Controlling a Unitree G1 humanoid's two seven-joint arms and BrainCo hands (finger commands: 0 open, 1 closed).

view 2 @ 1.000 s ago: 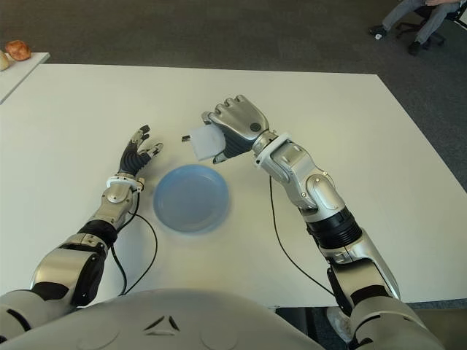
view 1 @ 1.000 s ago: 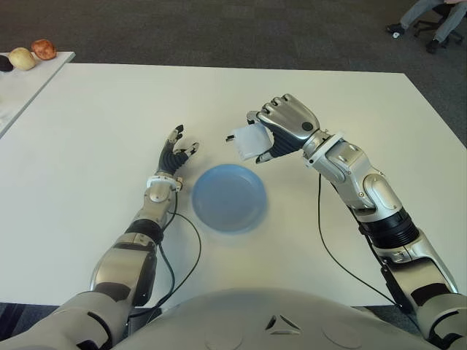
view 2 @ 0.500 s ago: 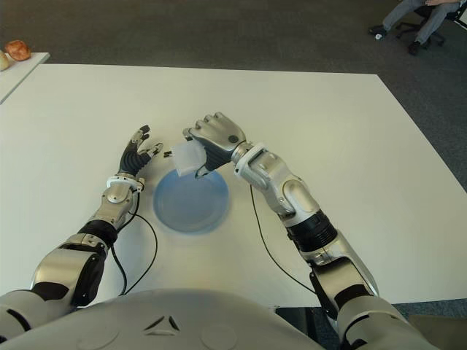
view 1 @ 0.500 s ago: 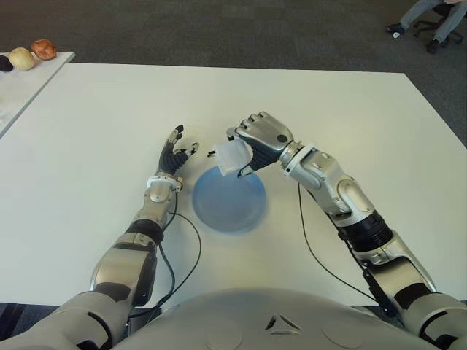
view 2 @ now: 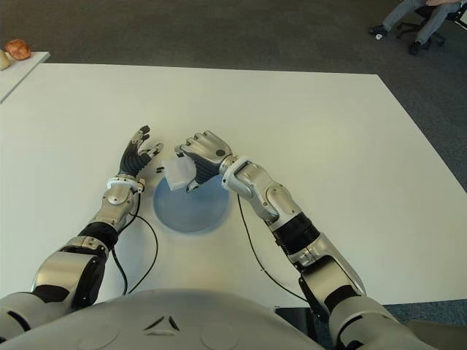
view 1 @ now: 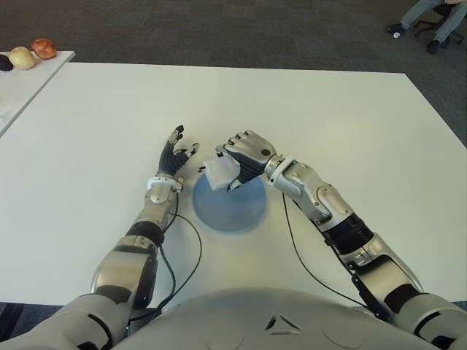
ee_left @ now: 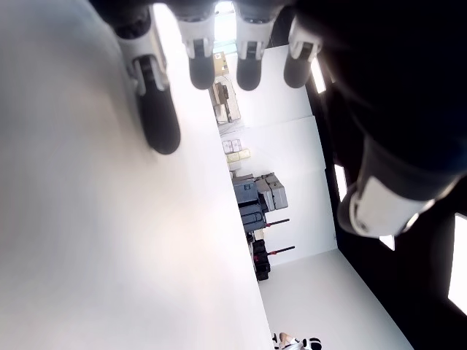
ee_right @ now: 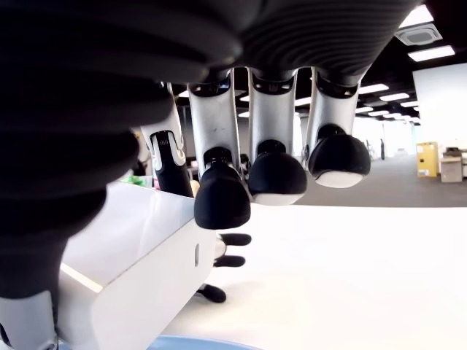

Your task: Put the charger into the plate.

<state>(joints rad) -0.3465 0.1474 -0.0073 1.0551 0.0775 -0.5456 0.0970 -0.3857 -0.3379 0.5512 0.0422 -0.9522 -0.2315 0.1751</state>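
Observation:
My right hand (view 1: 235, 159) is shut on the white block-shaped charger (view 1: 220, 173), whose metal prongs point toward my left. It holds the charger just above the far left part of the blue plate (view 1: 241, 208), which lies on the white table in front of me. In the right wrist view the charger (ee_right: 124, 273) sits under my curled fingers (ee_right: 222, 204), with the plate's rim (ee_right: 190, 343) just below. My left hand (view 1: 177, 154) stays open on the table left of the plate, fingers spread.
The white table (view 1: 350, 124) stretches wide on all sides. A second table at the far left carries several round fruits (view 1: 33, 52). A cable (view 1: 191, 251) runs along my left forearm. A person's legs and an office chair (view 1: 430, 22) show at the far right.
My right hand has carried the charger leftward and down, from behind and right of the plate to just over the plate's far left part. The left hand has not moved.

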